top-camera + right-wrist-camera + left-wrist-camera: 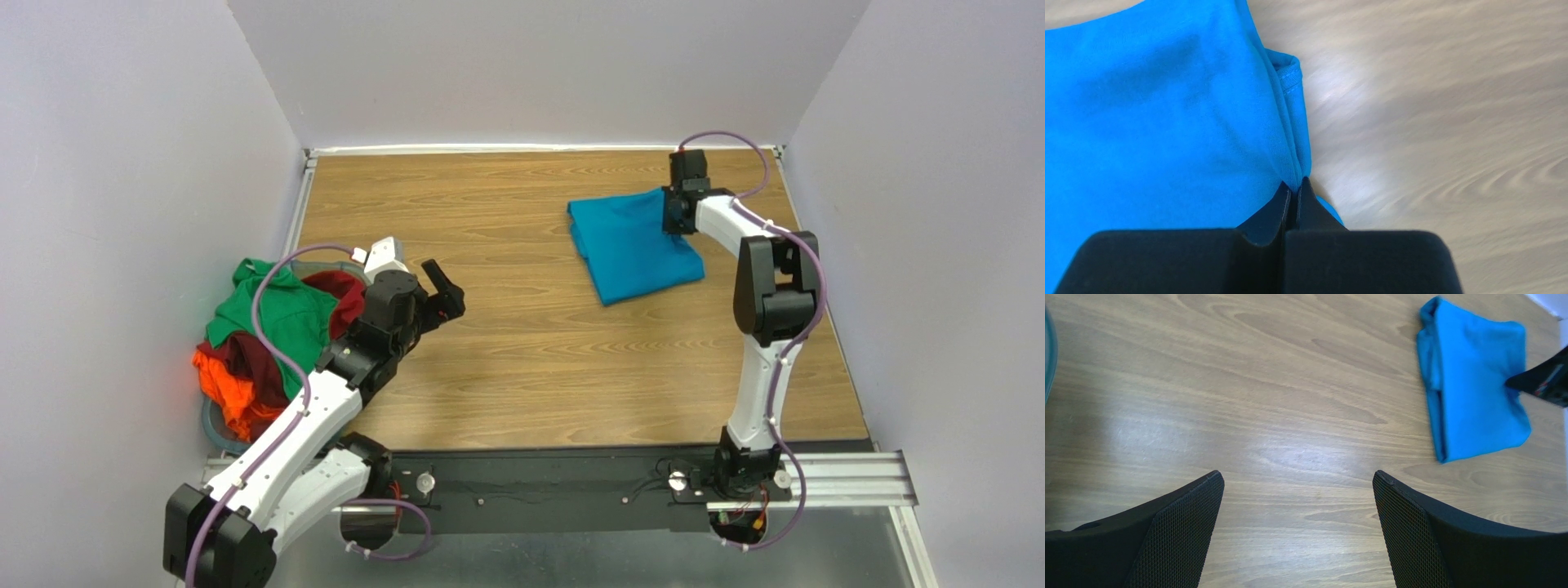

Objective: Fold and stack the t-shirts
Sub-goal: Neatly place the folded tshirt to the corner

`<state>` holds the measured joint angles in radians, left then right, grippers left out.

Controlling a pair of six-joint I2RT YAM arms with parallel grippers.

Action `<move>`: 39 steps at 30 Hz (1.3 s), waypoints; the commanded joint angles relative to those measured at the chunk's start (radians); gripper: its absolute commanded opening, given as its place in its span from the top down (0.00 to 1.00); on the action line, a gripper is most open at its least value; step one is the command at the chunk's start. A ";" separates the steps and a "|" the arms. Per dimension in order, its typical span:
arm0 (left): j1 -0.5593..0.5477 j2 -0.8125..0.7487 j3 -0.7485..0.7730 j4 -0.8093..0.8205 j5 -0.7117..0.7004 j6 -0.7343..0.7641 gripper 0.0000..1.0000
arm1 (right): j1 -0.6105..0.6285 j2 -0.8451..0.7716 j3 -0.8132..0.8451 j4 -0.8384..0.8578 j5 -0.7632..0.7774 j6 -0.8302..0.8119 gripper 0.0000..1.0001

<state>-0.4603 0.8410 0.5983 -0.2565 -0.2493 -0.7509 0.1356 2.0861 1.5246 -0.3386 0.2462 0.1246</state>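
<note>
The teal-blue t-shirt (632, 245) lies folded at the back right of the table; it also shows in the left wrist view (1475, 386) and the right wrist view (1161, 116). My right gripper (677, 211) is shut on its right edge, the jaws pinching a fold of cloth (1295, 184). The green t-shirt (276, 312), dark red t-shirt (337, 294) and bright orange t-shirt (233, 380) lie heaped in the basket at the left. My left gripper (444, 294) is open and empty above bare wood, just right of the heap (1296, 484).
The grey-blue round basket (218, 429) sits at the left edge, mostly hidden by the shirts. White walls close the table on three sides. A black rail (552, 484) with both arm bases runs along the near edge.
</note>
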 commanded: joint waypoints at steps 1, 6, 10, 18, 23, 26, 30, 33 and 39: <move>0.006 0.030 0.058 -0.050 -0.053 -0.002 0.02 | -0.054 0.087 0.112 -0.017 0.077 -0.055 0.99; 0.008 0.027 0.107 -0.058 -0.077 0.001 0.02 | -0.131 0.196 0.259 -0.030 0.091 -0.057 0.99; 0.009 0.036 0.133 -0.056 -0.107 -0.001 0.02 | -0.197 0.298 0.386 -0.042 0.108 -0.059 0.99; 0.012 0.115 0.239 -0.130 -0.125 -0.007 0.02 | -0.289 0.475 0.633 -0.053 0.103 -0.147 0.99; 0.014 0.144 0.268 -0.125 -0.123 -0.001 0.02 | -0.327 0.540 0.730 -0.051 0.105 -0.194 0.99; 0.018 0.176 0.299 -0.141 -0.123 0.016 0.02 | -0.355 0.580 0.798 -0.051 0.107 -0.220 0.99; 0.020 0.227 0.357 -0.179 -0.134 0.028 0.02 | -0.373 0.623 0.879 -0.050 0.096 -0.252 0.99; 0.022 0.254 0.368 -0.175 -0.105 0.035 0.02 | -0.387 0.637 0.911 -0.046 0.108 -0.240 0.99; 0.023 0.283 0.376 -0.161 -0.104 0.036 0.02 | -0.403 0.588 0.855 -0.050 0.074 -0.227 0.94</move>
<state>-0.4442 1.1130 0.9550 -0.4049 -0.3393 -0.7273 -0.2504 2.6877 2.3997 -0.3687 0.3237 -0.0956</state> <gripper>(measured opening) 0.983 0.032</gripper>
